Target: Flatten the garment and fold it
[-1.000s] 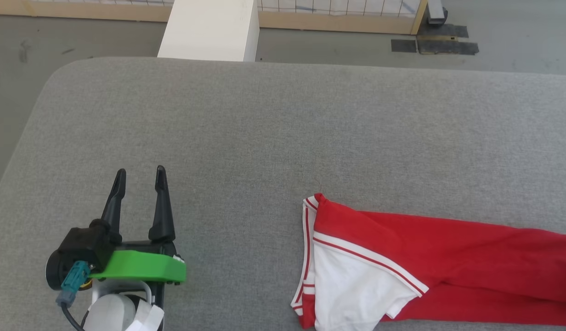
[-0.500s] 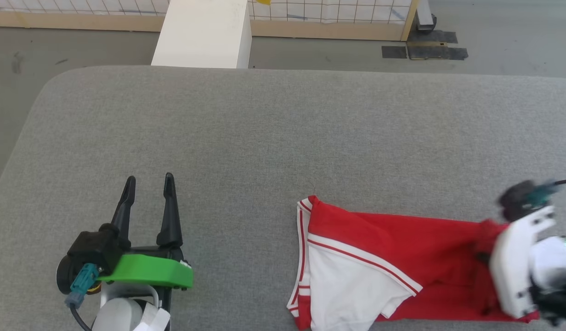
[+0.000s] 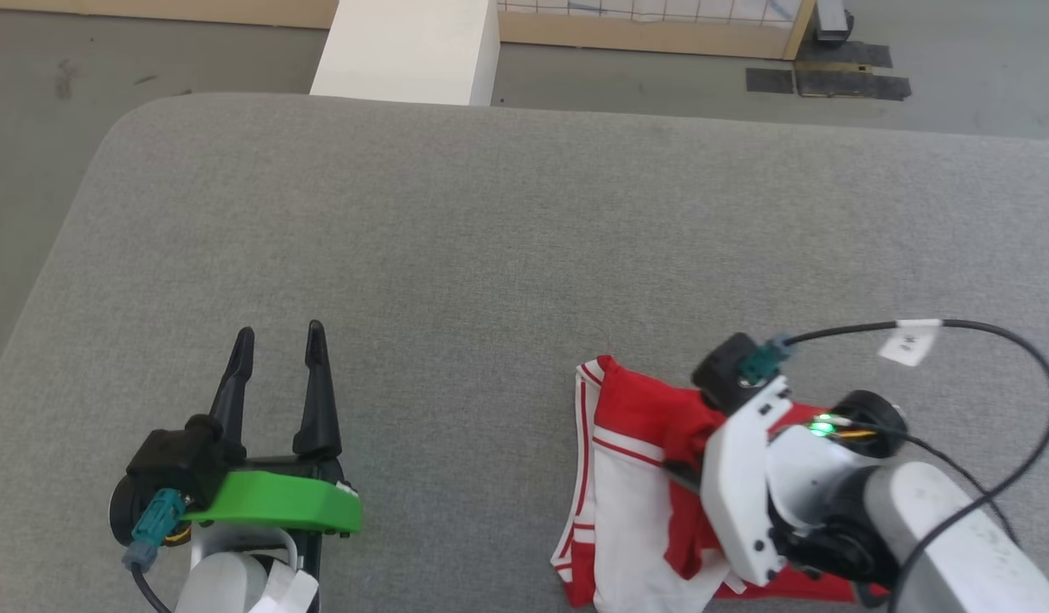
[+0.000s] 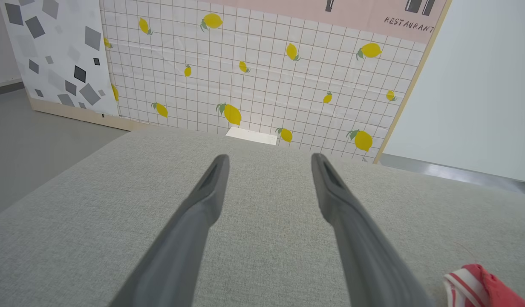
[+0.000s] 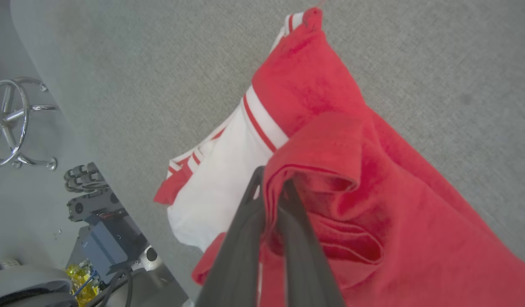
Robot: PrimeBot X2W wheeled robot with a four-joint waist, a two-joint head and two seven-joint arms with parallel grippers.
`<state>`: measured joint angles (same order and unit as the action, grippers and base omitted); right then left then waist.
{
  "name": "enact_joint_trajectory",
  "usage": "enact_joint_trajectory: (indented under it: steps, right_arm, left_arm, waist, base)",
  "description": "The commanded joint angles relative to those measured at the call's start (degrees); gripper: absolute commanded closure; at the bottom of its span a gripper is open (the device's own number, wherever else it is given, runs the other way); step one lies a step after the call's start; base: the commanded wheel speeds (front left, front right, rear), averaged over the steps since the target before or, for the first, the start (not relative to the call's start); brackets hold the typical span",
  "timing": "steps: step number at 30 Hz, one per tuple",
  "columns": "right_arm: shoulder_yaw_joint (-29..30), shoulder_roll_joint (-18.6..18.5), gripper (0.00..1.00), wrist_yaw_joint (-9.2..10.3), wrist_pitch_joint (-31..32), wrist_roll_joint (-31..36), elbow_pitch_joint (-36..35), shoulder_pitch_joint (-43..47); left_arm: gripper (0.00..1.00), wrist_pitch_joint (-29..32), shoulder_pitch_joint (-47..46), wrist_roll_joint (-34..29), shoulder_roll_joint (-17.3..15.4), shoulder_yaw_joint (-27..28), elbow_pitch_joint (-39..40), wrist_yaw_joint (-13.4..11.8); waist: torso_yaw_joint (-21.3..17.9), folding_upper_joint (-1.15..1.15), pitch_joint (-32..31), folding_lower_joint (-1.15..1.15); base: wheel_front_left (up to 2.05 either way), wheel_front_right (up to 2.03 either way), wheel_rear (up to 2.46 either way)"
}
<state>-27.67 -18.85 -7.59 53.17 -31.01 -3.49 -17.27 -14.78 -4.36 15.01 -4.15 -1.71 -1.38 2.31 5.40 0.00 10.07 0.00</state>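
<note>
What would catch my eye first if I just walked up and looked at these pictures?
The bright red garment with a white sleeve, bunched low on the right of the gray cushioned surface. The right gripper pinches a fold of it between shut fingers, while the left gripper with its green bracket sits open, apart at lower left.

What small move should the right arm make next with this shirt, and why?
Probably lower the right gripper and lay its fold down. It is shut on a bunched red edge of the garment, near the white sleeve, so the layer looks doubled over but not flat. The left gripper is open, apart.
</note>
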Motion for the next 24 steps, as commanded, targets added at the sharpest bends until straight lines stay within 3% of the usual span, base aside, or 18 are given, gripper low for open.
enact_joint_trajectory:
  steps: [1,12,13,14,15,24]
  right_arm:
    - [-0.8,0.9,1.0,0.1,-1.1,0.4,1.7,-1.3]
    - [-5.0,5.1,1.0,0.1,-9.2,3.0,16.9,-4.6]
    - [-5.4,5.4,0.93,0.1,-9.8,3.0,17.6,-4.8]
    - [-5.9,5.8,0.34,0.1,-10.3,2.7,18.2,-5.2]
    - [-6.2,6.3,0.0,0.1,-10.8,2.2,18.4,-5.4]
    - [-10.0,7.1,0.0,0.1,-12.7,-3.3,12.3,-8.6]
  left_arm:
    - [0.0,-0.2,0.3,-0.9,0.2,0.0,0.1,0.3]
    - [0.0,-0.2,0.2,-1.0,0.7,0.2,-0.2,0.4]
    - [0.0,-0.2,0.2,-1.0,0.8,0.2,-0.3,0.5]
    - [0.0,-0.2,0.2,-1.0,0.8,0.2,-0.4,0.5]
    - [0.0,-0.2,0.2,-1.0,0.8,0.2,-0.5,0.6]
    - [0.0,-0.2,0.6,-0.8,1.0,0.5,-1.2,0.9]
  waist:
    - [0.5,0.0,0.4,0.0]
    - [0.9,0.0,0.7,0.0]
    - [0.8,0.0,0.6,0.0]
    - [0.7,0.0,0.4,0.0]
    - [0.7,0.0,0.3,0.0]
    - [-0.9,0.0,-1.5,0.0]
  base:
    - [0.0,0.0,0.0]
    - [0.0,0.0,0.0]
    - [0.0,0.0,0.0]
    - [0.0,0.0,0.0]
    - [0.0,0.0,0.0]
    - [0.0,0.0,0.0]
